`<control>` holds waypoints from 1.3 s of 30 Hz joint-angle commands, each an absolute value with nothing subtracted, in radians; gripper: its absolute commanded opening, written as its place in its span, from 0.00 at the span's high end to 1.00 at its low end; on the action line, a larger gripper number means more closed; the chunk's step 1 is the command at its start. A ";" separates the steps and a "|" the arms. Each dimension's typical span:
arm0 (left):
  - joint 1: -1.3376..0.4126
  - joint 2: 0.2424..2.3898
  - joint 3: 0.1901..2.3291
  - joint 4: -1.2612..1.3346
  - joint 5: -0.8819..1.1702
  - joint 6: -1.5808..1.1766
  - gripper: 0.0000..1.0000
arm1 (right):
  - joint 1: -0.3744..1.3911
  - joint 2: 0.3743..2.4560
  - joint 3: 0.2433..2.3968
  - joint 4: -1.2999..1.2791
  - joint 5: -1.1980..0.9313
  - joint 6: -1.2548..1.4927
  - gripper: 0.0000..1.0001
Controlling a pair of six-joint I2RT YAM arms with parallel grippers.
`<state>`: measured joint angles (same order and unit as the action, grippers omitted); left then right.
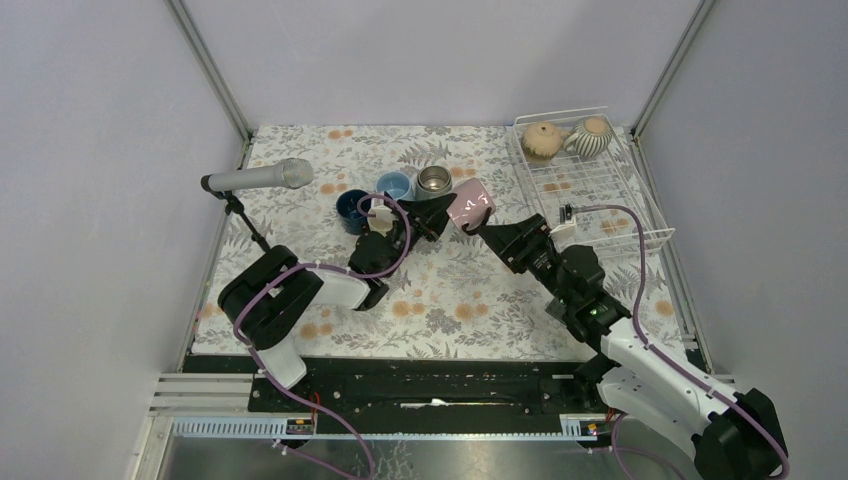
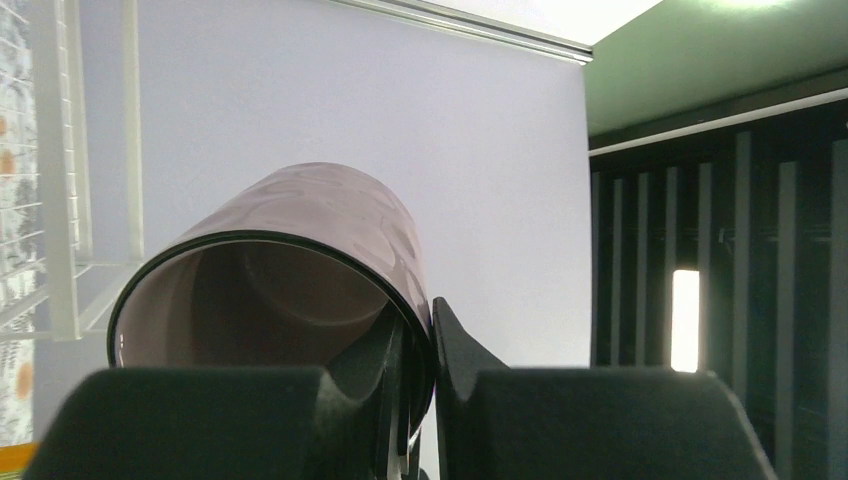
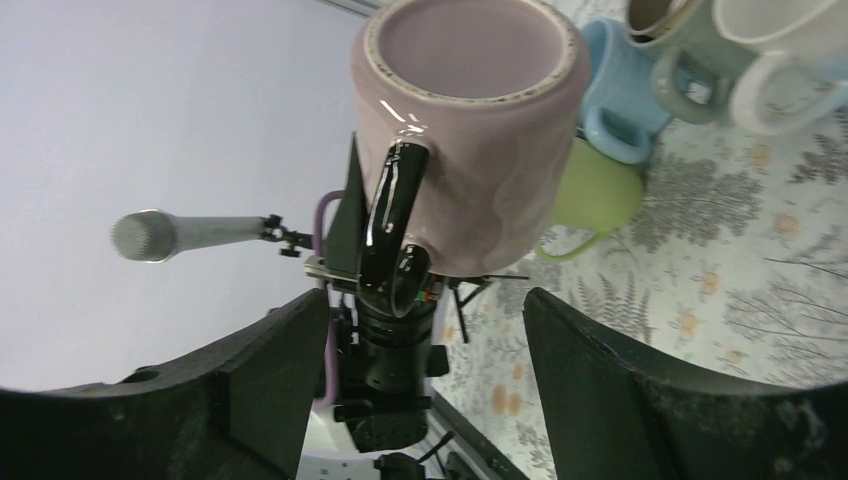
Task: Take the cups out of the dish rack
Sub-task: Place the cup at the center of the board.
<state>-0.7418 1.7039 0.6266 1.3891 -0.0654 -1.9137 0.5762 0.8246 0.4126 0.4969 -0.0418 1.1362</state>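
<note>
- The dish rack [image 1: 600,205] sits at the far-right corner of the table [image 1: 450,300], with its right rim running along the table's right edge.
- I see the pink mug [image 1: 470,203] off the cloth and tipped on its side, left of the rack and apart from its left rim.
- The left gripper [image 2: 425,335] is pinched narrow on the mug's rim, one finger inside the wall and one outside. It alone carries the mug.
- The right gripper [image 3: 430,340] stands wide, one finger either side of the mug's black handle. There is a gap on both sides and I can see no contact.
- Inside the rack, a tan cup [image 1: 541,141] and a striped cup [image 1: 594,138] sit side by side against the far rim, across its far end.
- Further left of the rack than the pink mug, the metallic grey cup [image 1: 434,181], light blue cup [image 1: 394,186] and dark blue cup [image 1: 350,210] stand in a tight row. A green cup [image 3: 590,195] lies close among them.
- The right arm runs just off the rack's near-left corner. A strip of floral cloth separates the rack's left rim from the held mug.
- A microphone [image 1: 262,178] on a stand is farthest left from the rack, near the table's left edge.
</note>
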 commanded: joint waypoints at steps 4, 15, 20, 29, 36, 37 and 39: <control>-0.743 1.644 0.604 1.393 -0.007 -1.816 1.00 | 0.583 0.779 0.509 0.281 0.032 1.027 0.19; -0.741 1.602 0.560 1.197 0.105 -1.610 1.00 | 0.583 0.802 0.653 0.013 0.110 0.903 0.00; -0.739 1.579 0.552 1.114 0.135 -1.550 1.00 | 0.583 0.817 0.687 -0.052 0.129 0.877 0.00; -0.736 1.498 0.651 0.730 0.209 -1.315 1.00 | 0.583 0.880 0.767 -0.170 0.202 0.806 0.00; -0.739 1.488 0.794 0.387 0.269 -1.050 1.00 | 0.584 0.881 0.795 -0.210 0.268 0.770 0.00; -0.741 1.490 0.819 0.332 0.269 -1.006 1.00 | 0.583 0.882 0.799 -0.214 0.279 0.763 0.00; -0.744 1.495 0.873 0.216 0.259 -0.934 1.00 | 0.583 0.884 0.804 -0.217 0.293 0.752 0.01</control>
<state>-0.7399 1.5417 0.7422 0.3977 0.2291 -1.1397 0.5762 0.8841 0.7498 -0.2028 0.2111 0.7986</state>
